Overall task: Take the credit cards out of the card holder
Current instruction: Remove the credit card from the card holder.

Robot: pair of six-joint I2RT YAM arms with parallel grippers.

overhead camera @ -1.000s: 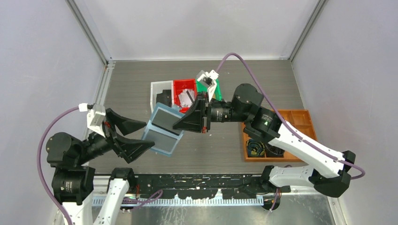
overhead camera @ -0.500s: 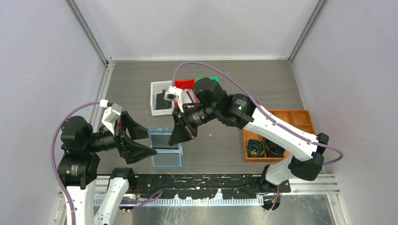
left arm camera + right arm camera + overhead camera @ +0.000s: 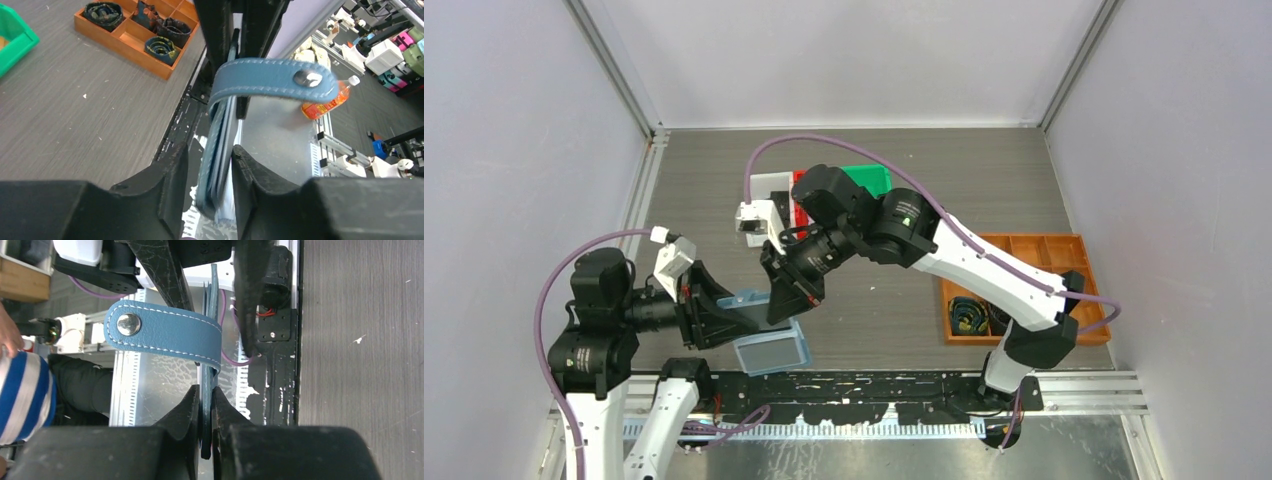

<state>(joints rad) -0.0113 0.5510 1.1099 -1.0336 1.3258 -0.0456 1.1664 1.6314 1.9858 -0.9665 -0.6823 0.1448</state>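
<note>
The blue card holder (image 3: 774, 350) hangs in the air over the table's near edge, between both grippers. My right gripper (image 3: 781, 310) is shut on a thin blue flap of it (image 3: 205, 390). My left gripper (image 3: 749, 312) straddles the folded body (image 3: 216, 130); one finger touches it and a slim gap stays at the other finger (image 3: 172, 180). The snap tab (image 3: 272, 82) curls over the top, and its stud also shows in the right wrist view on the tab (image 3: 160, 332). The credit cards (image 3: 226, 197) show only as thin pale edges tucked between the covers.
White bin (image 3: 767, 182), red bin (image 3: 800, 190) and green bin (image 3: 869, 177) stand at mid-table behind the right arm. An orange wooden tray (image 3: 1044, 255) with coiled black cables sits at the right. The black front rail (image 3: 864, 385) runs just below the holder.
The right arm swung left and towards the near edge, carrying the holder down. The holder tilted a little. The left jaws narrowed around it.
</note>
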